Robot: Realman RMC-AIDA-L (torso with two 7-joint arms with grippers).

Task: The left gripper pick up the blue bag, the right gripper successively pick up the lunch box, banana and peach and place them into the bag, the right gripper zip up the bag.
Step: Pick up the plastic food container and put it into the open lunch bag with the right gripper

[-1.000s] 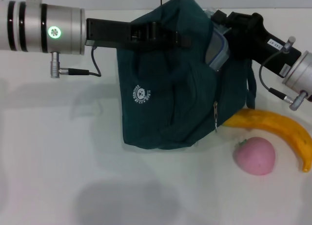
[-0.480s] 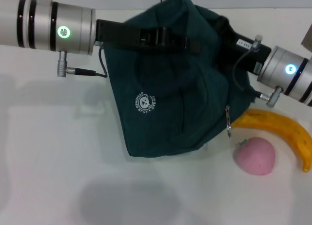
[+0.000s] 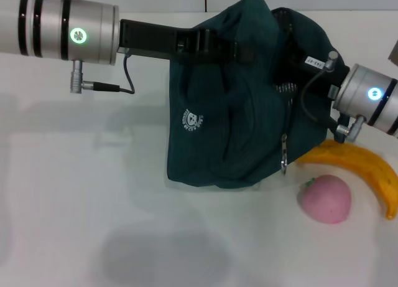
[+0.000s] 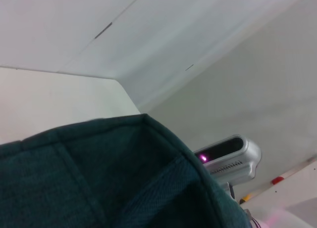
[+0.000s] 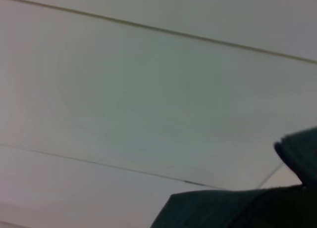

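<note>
The blue bag (image 3: 236, 119) hangs above the table with its white logo facing me, and its teal fabric (image 4: 99, 183) fills the lower left of the left wrist view. My left gripper (image 3: 214, 45) is shut on the bag's top edge. My right arm (image 3: 367, 99) reaches into the bag's open mouth from the right, and its gripper is hidden inside. The lunch box is out of sight. The banana (image 3: 364, 170) lies on the table just right of the bag's lower corner. The pink peach (image 3: 324, 198) sits in front of the banana.
A zipper pull (image 3: 283, 157) dangles at the bag's right side, close to the banana's tip. The left arm's cable (image 3: 106, 86) loops below its silver wrist. The white table (image 3: 93, 225) spreads out on the left and in front.
The left arm has barely moved. The right arm has pushed deeper into the bag's mouth, and the lunch box seen at the opening one second ago no longer shows.
</note>
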